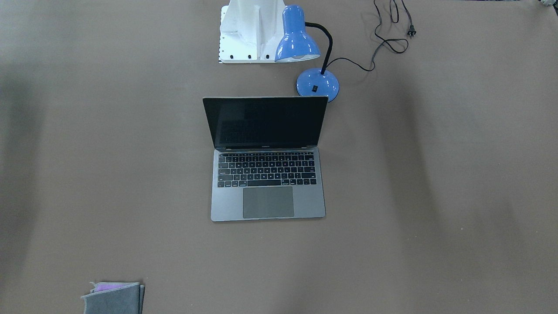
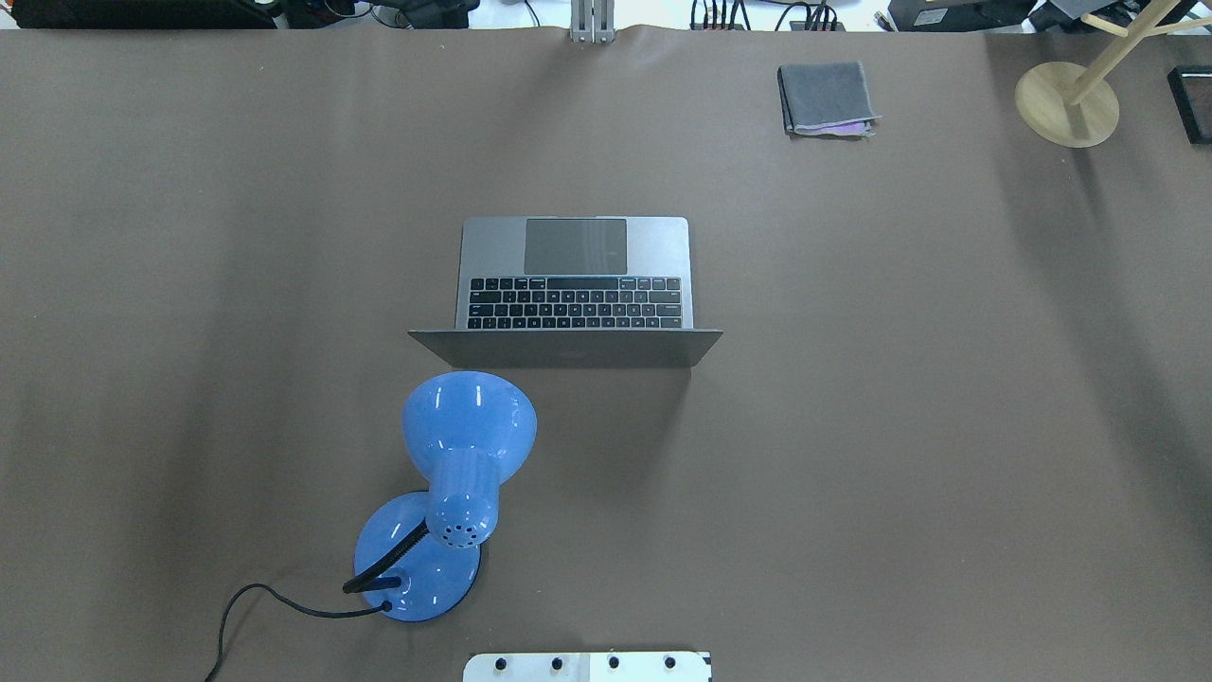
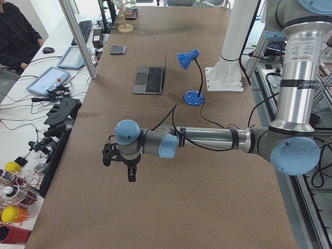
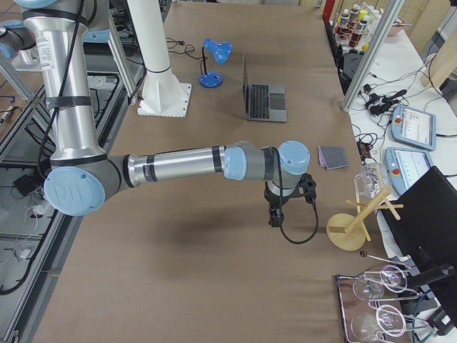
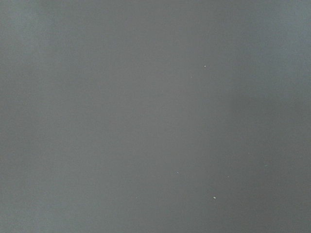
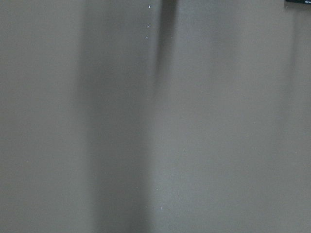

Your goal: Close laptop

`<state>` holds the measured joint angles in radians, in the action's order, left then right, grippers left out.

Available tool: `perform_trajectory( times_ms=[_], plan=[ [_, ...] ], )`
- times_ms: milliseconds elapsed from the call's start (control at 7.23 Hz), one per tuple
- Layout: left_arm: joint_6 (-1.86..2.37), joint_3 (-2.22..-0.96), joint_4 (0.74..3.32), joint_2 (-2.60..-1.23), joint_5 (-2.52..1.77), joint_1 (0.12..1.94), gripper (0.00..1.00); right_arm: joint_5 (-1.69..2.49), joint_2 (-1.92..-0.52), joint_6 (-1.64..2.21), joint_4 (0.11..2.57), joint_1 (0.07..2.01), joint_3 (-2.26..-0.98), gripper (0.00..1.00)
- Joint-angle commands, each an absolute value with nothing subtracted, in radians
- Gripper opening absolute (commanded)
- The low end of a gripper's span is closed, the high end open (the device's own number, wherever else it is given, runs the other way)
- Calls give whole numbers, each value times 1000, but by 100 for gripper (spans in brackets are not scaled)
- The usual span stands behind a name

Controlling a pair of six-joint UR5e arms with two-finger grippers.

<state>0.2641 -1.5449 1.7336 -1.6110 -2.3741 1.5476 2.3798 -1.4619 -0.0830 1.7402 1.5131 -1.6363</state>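
Nearest, left gripper (image 3: pixel 126 167) and right gripper (image 4: pixel 274 213): both are empty; I can't tell whether they're open or closed. Rigid, fragile laptop (image 1: pixel 267 174): I'd press lid's twelve-o'clock edge gently.

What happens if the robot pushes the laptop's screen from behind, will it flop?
The laptop looks like stiff metal, so its lid would probably swing down on the hinge in one piece. Its flat base rests on the smooth table, so a low push might slide it instead.
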Motion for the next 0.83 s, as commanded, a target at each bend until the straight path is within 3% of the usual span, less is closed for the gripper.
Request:
perform_trajectory(
  times_ms=[0,691],
  plan=[
    [264,-1542,1741,-1606,-2375,1548,99,2379,-1460,-83,1740,1514,-1638,100],
    [278,-1588,1736,-1650,-2372,1537,99,2370,-1428,12,1697,1471,-1663,100]
  ],
)
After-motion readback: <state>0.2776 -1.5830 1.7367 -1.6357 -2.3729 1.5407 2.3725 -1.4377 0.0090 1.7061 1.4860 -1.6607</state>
